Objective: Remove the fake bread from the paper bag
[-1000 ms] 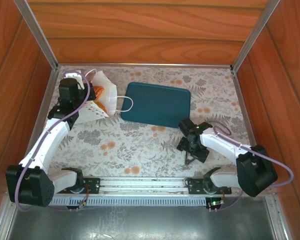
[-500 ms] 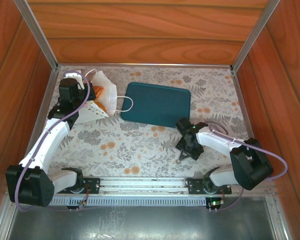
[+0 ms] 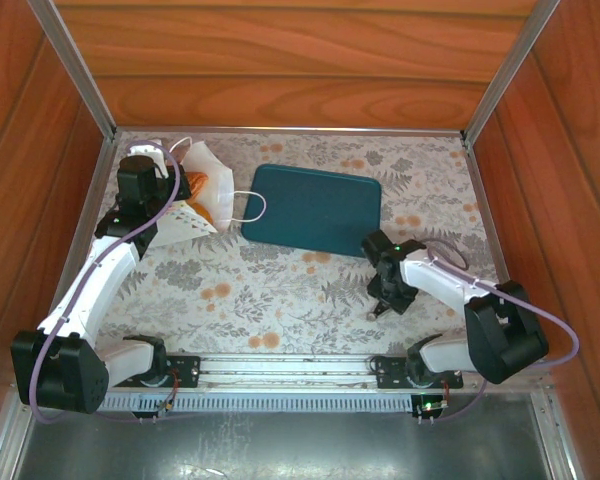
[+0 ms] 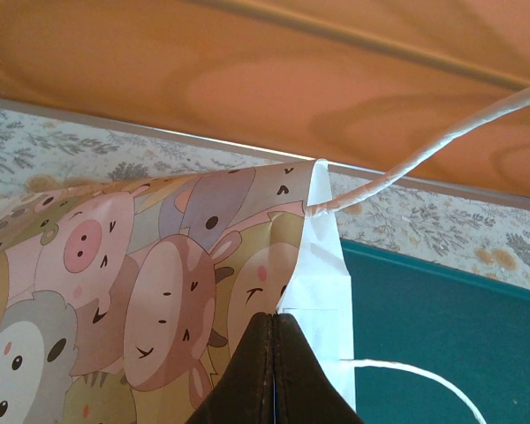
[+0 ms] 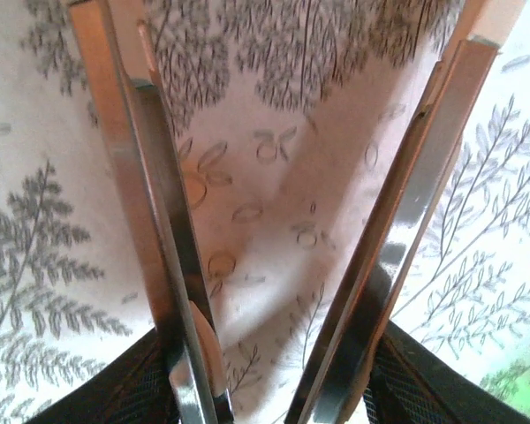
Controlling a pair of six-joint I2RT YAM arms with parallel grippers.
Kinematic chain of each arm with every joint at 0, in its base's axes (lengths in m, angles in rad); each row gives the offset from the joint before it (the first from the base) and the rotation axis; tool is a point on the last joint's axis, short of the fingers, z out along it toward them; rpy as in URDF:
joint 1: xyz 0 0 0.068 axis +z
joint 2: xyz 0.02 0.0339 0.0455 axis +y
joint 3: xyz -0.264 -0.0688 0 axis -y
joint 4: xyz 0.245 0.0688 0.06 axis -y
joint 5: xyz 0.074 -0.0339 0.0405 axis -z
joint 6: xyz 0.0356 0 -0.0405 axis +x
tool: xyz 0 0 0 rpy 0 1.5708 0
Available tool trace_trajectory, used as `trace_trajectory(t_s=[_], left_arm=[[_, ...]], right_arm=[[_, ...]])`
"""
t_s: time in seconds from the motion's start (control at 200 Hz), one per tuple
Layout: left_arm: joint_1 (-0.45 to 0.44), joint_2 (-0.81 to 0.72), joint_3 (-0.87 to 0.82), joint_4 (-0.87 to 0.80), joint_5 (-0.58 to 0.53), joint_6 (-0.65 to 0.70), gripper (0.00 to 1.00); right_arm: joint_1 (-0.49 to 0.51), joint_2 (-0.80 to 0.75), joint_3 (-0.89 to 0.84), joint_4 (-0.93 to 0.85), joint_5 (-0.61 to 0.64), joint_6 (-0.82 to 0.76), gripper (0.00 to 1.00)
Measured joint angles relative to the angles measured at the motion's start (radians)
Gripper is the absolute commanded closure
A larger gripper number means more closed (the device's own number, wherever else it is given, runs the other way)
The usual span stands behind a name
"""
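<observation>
Fake bread (image 3: 196, 187), none out yet, lies in the paper bag (image 3: 216, 184) the left pincer (image 4: 272, 331) clamps; right pincer (image 5: 287, 88) apart, empty.

No lettering, number or brand mark can be read anywhere; the only print is cartoon pig and animal faces on the small white paper bag (image 4: 141, 265) at far left and fern-and-blossom patterning on the floral table cover (image 3: 280, 290).

paper bag (image 3: 216, 186): white, tilted, far-left | fake bread (image 3: 195, 188): golden-brown, inside bag
</observation>
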Motion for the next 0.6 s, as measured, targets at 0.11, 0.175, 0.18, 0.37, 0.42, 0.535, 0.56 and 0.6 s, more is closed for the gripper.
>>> trace_trajectory(t_s=[0.11, 0.175, 0.18, 0.37, 0.42, 0.535, 0.56, 0.6], left_arm=[[0.000, 0.000, 0.003, -0.004, -0.001, 0.000, 1.00], [0.000, 0.000, 0.004, -0.005, -0.002, 0.000, 1.00], [0.000, 0.000, 0.004, -0.005, -0.002, 0.000, 1.00], [0.000, 0.000, 0.004, -0.004, -0.003, 0.000, 1.00], [0.000, 0.000, 0.004, -0.004, -0.003, 0.000, 1.00], [0.000, 0.000, 0.004, -0.004, -0.003, 0.000, 1.00], [0.000, 0.000, 0.004, -0.004, -0.003, 0.000, 1.00], [0.000, 0.000, 0.004, -0.004, -0.003, 0.000, 1.00]], right_arm=[[-0.057, 0.020, 0.039, 0.004, 0.023, -0.083, 0.56], [-0.077, 0.021, 0.063, 0.006, 0.042, -0.117, 0.61], [-0.078, 0.021, 0.065, 0.006, 0.044, -0.118, 0.61], [-0.097, -0.001, 0.105, -0.001, 0.097, -0.202, 0.72], [-0.097, -0.012, 0.112, -0.007, 0.106, -0.224, 0.74], [-0.095, -0.034, 0.142, -0.018, 0.116, -0.272, 0.75], [-0.094, -0.042, 0.150, -0.015, 0.117, -0.287, 0.75], [-0.091, -0.054, 0.160, -0.007, 0.119, -0.307, 0.75]])
